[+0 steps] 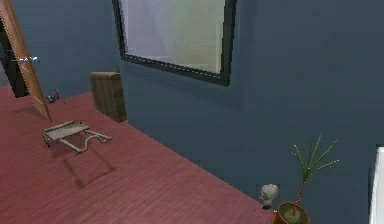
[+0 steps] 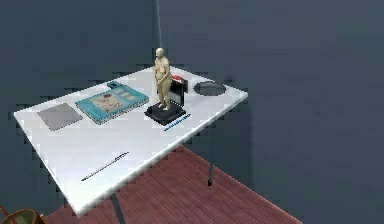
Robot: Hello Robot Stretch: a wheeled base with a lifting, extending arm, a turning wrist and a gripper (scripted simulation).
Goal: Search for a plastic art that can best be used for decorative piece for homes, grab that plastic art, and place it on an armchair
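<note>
Toward the table's (image 2: 120, 150) far corner, a tan statue (image 2: 161, 72) stands on a dark base (image 2: 166, 115) — nudged sideways, it could topple; gripper state cannot be told.

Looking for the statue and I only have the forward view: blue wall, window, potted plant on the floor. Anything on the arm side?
Observer: Yes. The arm side view has a white table on thin legs.
Operator: Statue on it?
Observer: A tan figurine stands upright on a dark base, toward the table's far edge.
Operator: Anything close to it?
Observer: A flat light blue thing, probably a book, lies on the table just left of it in that view, apart from the base.
</note>
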